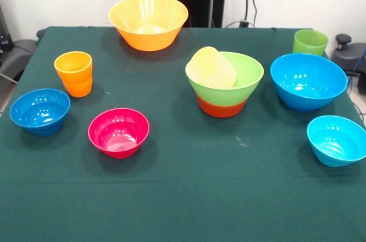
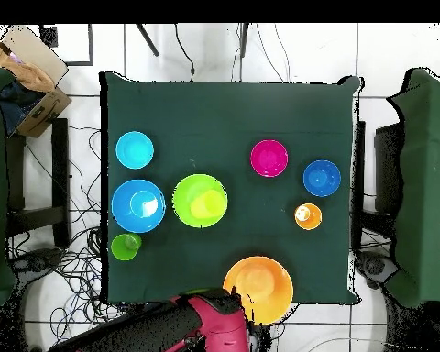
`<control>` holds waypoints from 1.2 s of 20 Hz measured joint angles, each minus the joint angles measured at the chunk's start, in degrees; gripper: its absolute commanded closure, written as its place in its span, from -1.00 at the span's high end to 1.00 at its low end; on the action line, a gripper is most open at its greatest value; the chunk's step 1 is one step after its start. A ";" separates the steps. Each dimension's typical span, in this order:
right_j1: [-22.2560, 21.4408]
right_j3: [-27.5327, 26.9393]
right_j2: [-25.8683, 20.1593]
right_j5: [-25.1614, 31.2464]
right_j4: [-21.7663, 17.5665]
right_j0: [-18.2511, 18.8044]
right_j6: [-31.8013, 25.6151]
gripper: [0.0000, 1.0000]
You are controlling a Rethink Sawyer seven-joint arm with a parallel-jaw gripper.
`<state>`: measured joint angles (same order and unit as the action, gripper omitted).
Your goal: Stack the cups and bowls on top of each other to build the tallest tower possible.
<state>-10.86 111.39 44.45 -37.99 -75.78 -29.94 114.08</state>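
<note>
The arm (image 2: 182,328) shows only in the overhead view, lying low along the bottom of the frame as a red and black mass, drawn back off the table (image 2: 233,119), its red end just left of the yellow-orange bowl (image 1: 148,22). The gripper itself cannot be made out, so whether its fingers are apart or together I cannot tell. In the front view nothing of the arm reaches over the cloth.

The tower (image 1: 224,84) stands right of centre in the front view: the green bowl (image 1: 243,79) nested in the orange-red bowl (image 1: 222,107), with the yellow cup (image 1: 211,67) lying tilted on its side inside the green bowl, leaning at its left rim.

The yellow-orange bowl sits at the top centre of the front view, at the table's edge. The orange cup (image 1: 74,73) stands upright at the left, with the dark blue bowl (image 1: 40,110) just below it and the magenta bowl (image 1: 119,133) further right, lower centre-left. At the right, the green cup (image 1: 310,42) stands upright near the upper corner, just above the big blue bowl (image 1: 308,81); the cyan bowl (image 1: 337,140) is at the lower right edge. All of these stand apart from the tower.
</note>
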 measured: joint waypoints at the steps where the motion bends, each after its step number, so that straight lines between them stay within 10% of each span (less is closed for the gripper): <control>1: 0.00 0.00 -0.38 0.41 -0.34 -0.12 0.00 1.00; 8: 0.01 -0.01 -2.63 2.47 0.23 0.96 0.00 1.00; 24: 2.69 -0.01 -2.77 0.06 15.73 8.01 0.00 1.00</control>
<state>-8.17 111.38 41.68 -37.93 -60.05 -21.93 114.08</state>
